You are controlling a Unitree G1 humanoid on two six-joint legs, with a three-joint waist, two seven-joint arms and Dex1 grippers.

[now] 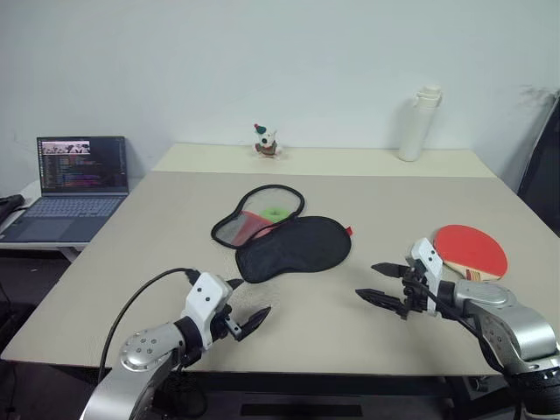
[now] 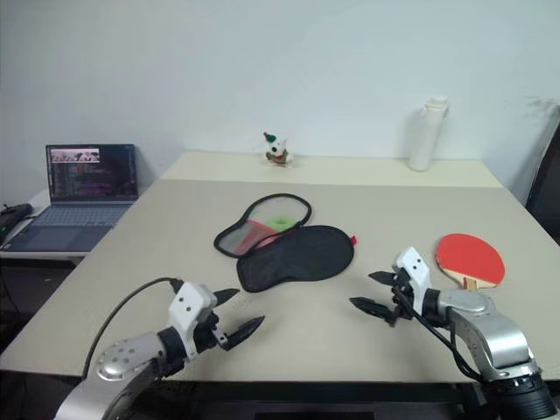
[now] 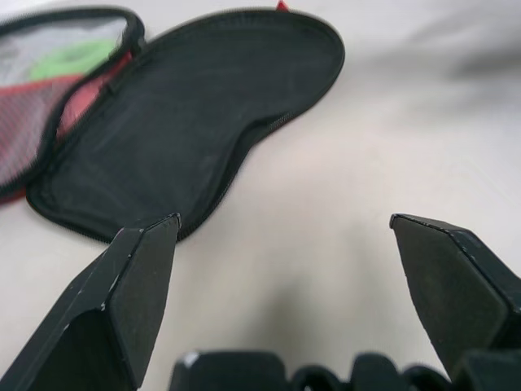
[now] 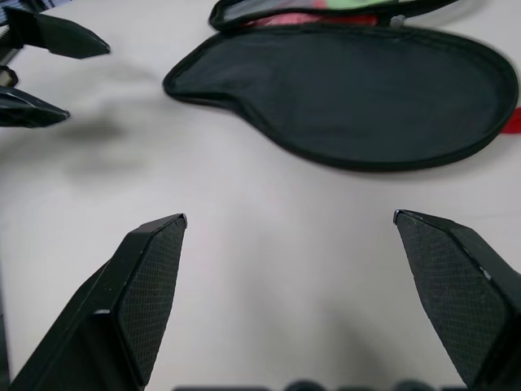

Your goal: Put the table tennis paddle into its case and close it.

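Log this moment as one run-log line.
paddle: on table, right, untouched | case: open, center | left gripper: open, empty | right gripper: open, empty

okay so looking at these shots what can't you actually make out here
- Paddle: the right pincer and its arm cover the handle in both eye views.
- Green thing in the open half: seen through mesh, too small to name.
- Laptop: screen text too small.
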